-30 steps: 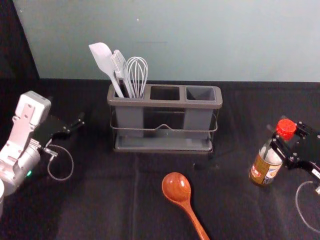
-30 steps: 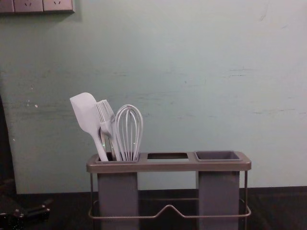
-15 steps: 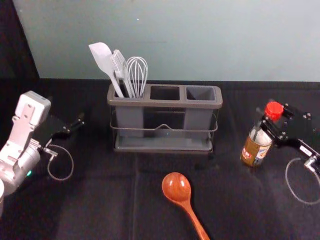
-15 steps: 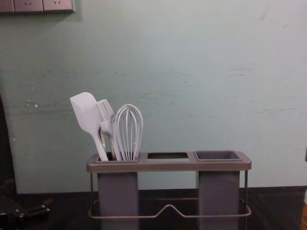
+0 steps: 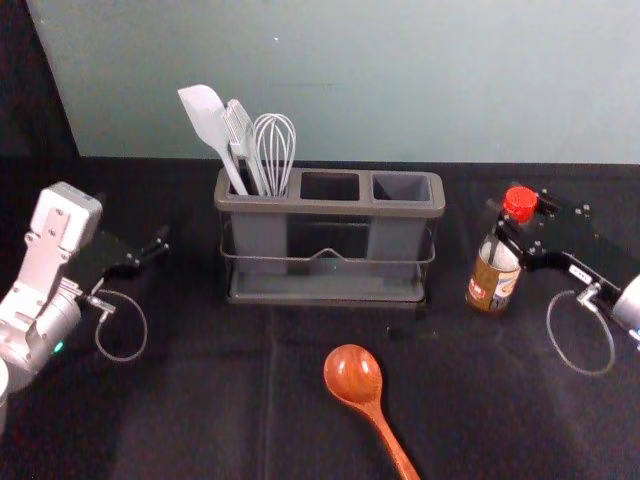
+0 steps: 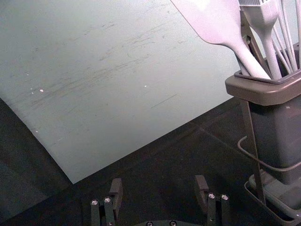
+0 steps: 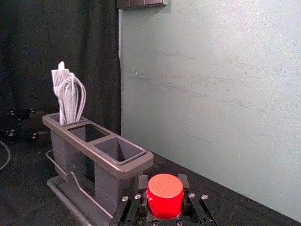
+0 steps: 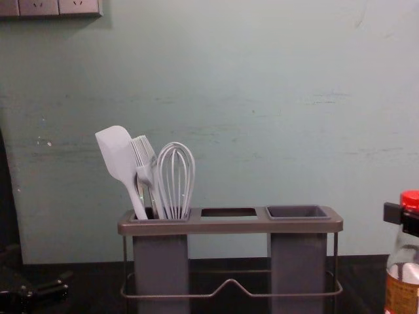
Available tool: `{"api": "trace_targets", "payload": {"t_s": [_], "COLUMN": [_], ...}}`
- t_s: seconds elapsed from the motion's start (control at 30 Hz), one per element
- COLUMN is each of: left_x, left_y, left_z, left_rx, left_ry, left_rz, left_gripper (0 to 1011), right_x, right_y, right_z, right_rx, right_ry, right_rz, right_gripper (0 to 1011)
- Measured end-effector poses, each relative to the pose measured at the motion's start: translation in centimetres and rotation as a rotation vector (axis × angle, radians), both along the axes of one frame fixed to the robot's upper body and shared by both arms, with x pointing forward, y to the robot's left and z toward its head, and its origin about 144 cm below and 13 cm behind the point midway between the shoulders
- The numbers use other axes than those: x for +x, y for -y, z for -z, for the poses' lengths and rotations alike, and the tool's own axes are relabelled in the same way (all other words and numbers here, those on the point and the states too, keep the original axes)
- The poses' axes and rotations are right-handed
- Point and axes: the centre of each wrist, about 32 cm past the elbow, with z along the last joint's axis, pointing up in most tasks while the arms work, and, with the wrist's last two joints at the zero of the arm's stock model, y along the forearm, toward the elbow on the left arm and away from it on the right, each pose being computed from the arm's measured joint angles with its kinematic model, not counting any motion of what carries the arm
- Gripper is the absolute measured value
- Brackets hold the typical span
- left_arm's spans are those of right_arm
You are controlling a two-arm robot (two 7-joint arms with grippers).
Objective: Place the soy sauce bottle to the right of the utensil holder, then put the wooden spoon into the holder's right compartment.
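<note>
1. Spreads pale and even over the wall (image 5: 450,80), sinks nearly black across the table (image 5: 200,420).
2. Glints on the spoon (image 5: 350,370) at six o'clock, head view.
3. Shadows softly beneath the switch panel (image 8: 59,8), toward half past ten, chest view.

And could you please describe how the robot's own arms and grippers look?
The left arm has boxy and rounded white casing with a small green light; the right arm shows rounded white casing. The left gripper and right gripper are black, with narrow fingers and silvery screws. Each has a thin grey cable loop; the right gripper also carries a small white label.
</note>
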Motion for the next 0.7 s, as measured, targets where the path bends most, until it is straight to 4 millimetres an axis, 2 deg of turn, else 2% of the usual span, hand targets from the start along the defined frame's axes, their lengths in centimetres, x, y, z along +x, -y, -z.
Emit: {"api": "trace_targets", "payload": {"t_s": [0.7], "left_x": [0.0], "left_y": [0.0], "left_z": [0.0], "left_rx": [0.0], "left_ry": [0.0], "left_rz": [0.0], "left_gripper": [1005], "right_x": [2.5], "right_y": [-1.9], "right_z": [0.2], "right_rx": [0.014], "right_ry": [0.001], "right_rz": [0.014], "right_gripper": [382]}}
